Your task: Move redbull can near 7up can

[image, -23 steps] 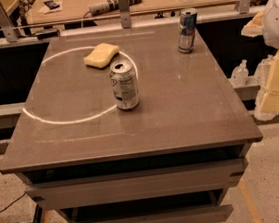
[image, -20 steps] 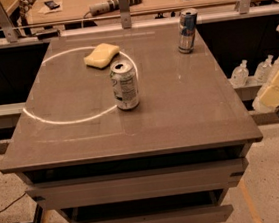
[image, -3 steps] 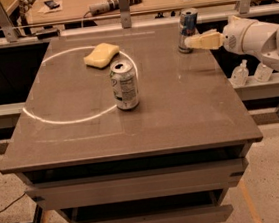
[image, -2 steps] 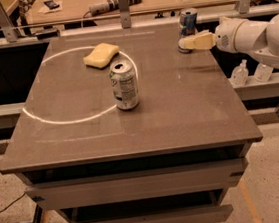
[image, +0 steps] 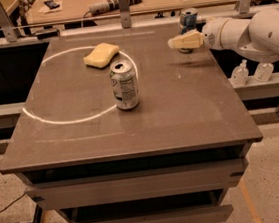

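The redbull can (image: 188, 18), slim and blue-and-silver, stands upright near the far right edge of the table (image: 180, 114). My gripper (image: 176, 42) reaches in from the right, at the can's lower half and in front of it, hiding part of the can; its tip points left, just past the can. The 7up can (image: 124, 84), wider and pale silvery-green with a white print panel, stands upright near the middle of the table, well to the left of and nearer than the redbull can.
A yellow sponge (image: 101, 54) lies at the far middle of the table, behind the 7up can. A white circle line (image: 55, 119) is marked on the tabletop's left half. Small bottles (image: 239, 74) stand on a ledge to the right. A cluttered bench (image: 117, 3) runs behind.
My arm came in from the right side, and over the last second my gripper moved left across the front of the redbull can. Both cans and the sponge stay where they were.
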Robot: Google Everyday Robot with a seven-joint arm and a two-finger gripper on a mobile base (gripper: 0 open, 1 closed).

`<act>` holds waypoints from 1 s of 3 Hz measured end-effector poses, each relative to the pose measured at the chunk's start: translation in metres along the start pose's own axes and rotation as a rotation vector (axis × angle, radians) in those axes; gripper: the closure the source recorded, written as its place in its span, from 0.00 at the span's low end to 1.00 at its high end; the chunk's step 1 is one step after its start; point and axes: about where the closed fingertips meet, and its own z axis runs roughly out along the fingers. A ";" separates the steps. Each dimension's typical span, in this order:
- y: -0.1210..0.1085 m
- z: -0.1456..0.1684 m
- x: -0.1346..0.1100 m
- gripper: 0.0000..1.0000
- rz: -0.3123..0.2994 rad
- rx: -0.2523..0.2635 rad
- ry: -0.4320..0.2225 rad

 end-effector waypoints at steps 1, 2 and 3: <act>-0.005 0.012 -0.001 0.16 -0.008 0.009 -0.001; -0.010 0.017 -0.002 0.41 -0.008 0.020 -0.005; -0.014 0.011 -0.002 0.64 -0.006 0.033 -0.009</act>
